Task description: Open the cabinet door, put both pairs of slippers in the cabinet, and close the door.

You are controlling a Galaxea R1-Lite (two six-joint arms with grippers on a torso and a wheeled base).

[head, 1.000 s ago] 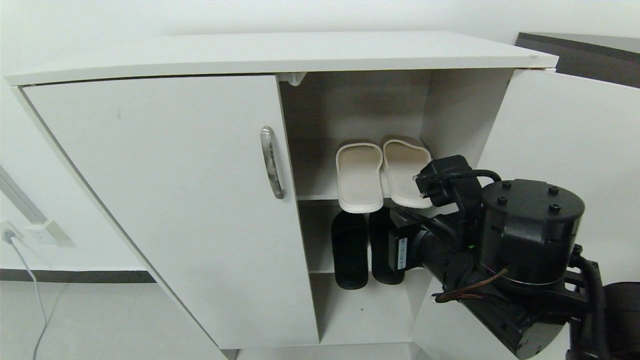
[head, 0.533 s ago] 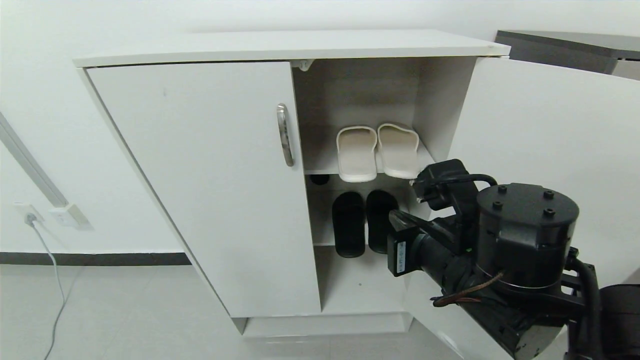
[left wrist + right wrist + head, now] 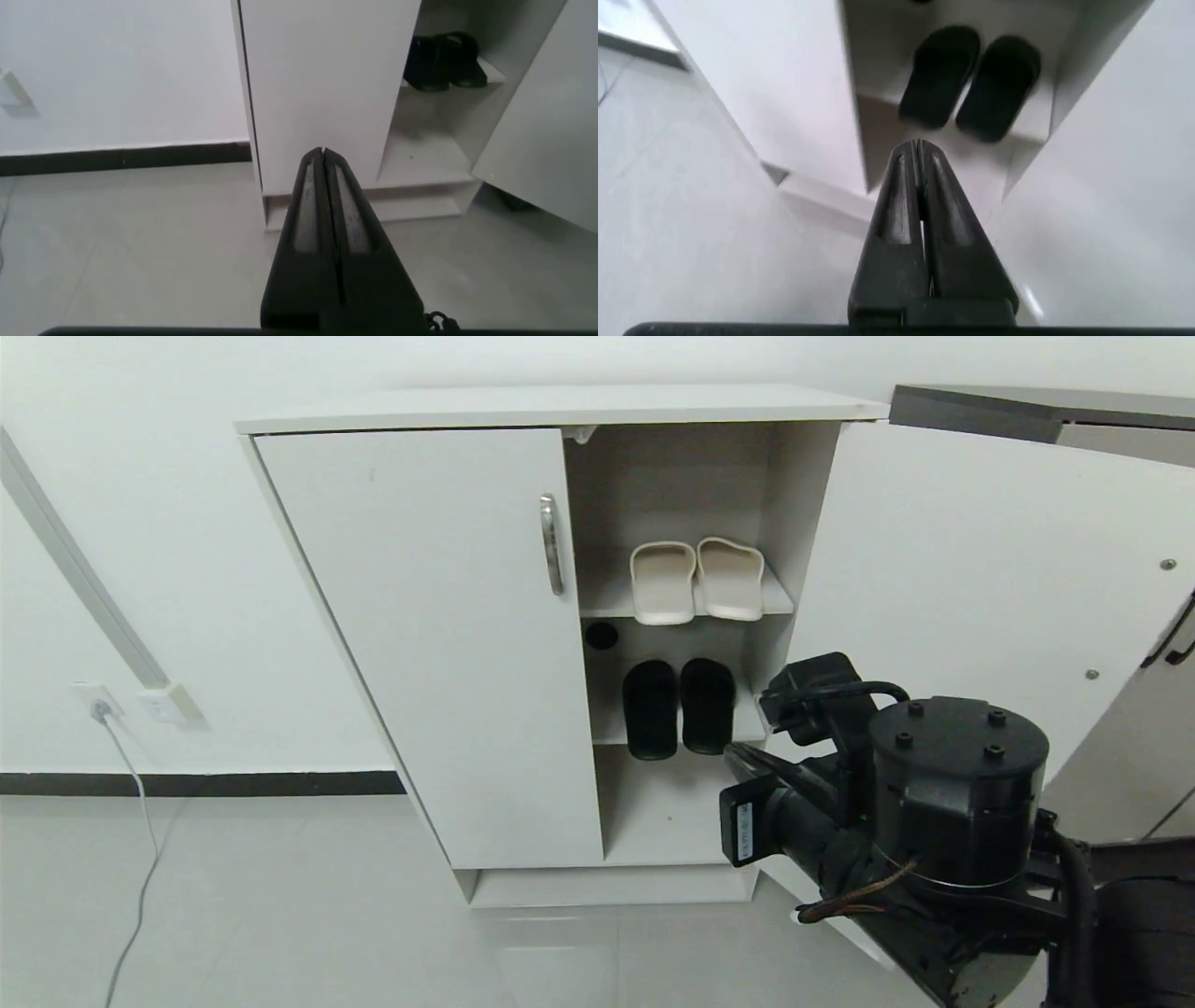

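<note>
Inside the open cabinet [image 3: 560,406] — white slippers [image 3: 663,583] above, black slippers [image 3: 651,709] below; left hand [image 3: 322,152], right hand [image 3: 918,146] closed, empty.

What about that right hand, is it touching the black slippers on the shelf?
Apart. The right wrist view shows the shut right hand with bare white cabinet board between its tip and the black slippers.

Rt cabinet door [image 3: 980,597] open, white slippers [image 3: 665,581] above black slippers [image 3: 651,709] inside

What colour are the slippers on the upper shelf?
Cream, off-white. The upper-shelf slippers show best in the head view, above the black pair.
</note>
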